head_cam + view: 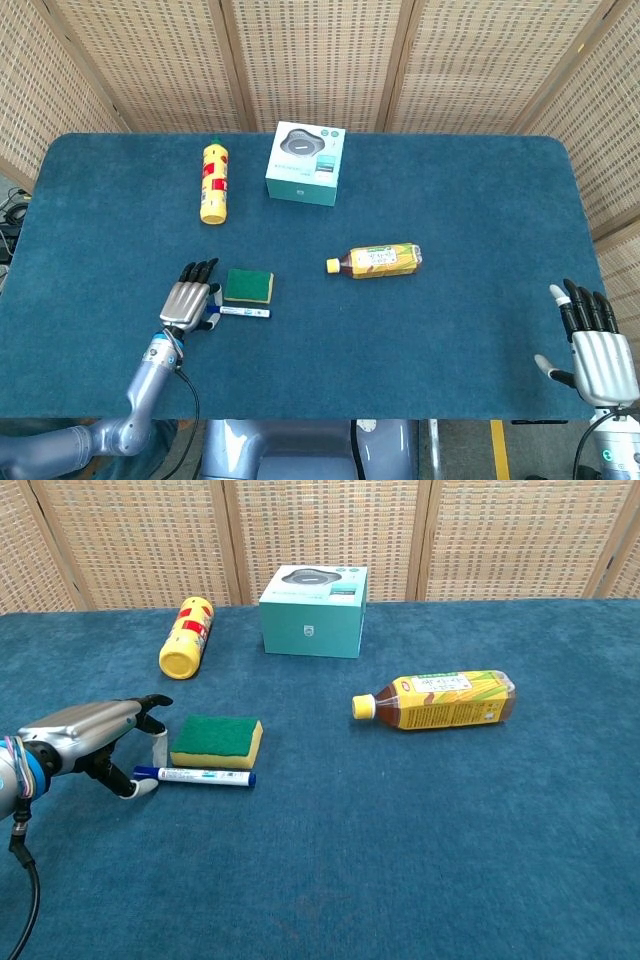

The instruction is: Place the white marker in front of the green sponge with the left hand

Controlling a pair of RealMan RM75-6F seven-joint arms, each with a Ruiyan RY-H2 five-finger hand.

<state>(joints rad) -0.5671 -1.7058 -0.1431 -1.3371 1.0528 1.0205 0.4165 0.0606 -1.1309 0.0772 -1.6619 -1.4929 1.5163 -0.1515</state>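
The white marker (243,312) (197,776), with blue ends, lies flat on the blue cloth just in front of the green sponge (248,285) (216,738), parallel to its near edge. My left hand (190,300) (92,738) is at the marker's left end and pinches the cap end between thumb and a finger; the other fingers stretch out toward the sponge's left side. My right hand (597,350) hangs off the table's near right corner, fingers spread and holding nothing; only the head view shows it.
A yellow tea bottle (375,260) (437,699) lies on its side right of the sponge. At the back stand a teal box (305,163) (313,610) and a lying yellow tube (213,181) (185,637). Wicker screens close the far side.
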